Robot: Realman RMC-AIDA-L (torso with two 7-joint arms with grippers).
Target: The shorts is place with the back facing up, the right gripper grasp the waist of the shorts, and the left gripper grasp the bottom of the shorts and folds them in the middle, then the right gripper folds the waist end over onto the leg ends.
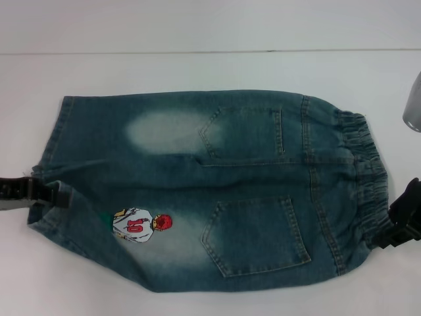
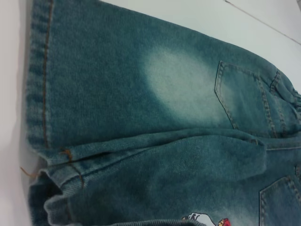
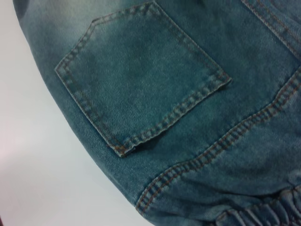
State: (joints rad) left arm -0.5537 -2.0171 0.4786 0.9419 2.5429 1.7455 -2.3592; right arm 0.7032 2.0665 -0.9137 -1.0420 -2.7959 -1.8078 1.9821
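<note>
The left gripper [image 1: 46,192] sits at the left edge of the head view against the leg ends [image 1: 49,158], and the right gripper [image 1: 398,227] at the lower right against the waist of the shorts [image 1: 365,178]; the left is shut, seemingly on the hem, while whether the right has closed on cloth cannot be told. The risk is a shallow bite: thick double-stitched hem or springy puckered elastic could slip free mid-fold, or only the top layer lift. The shorts [image 1: 197,191] lie flat mid-frame on the white table [image 1: 197,33], soft washed denim with pale patches.
</note>
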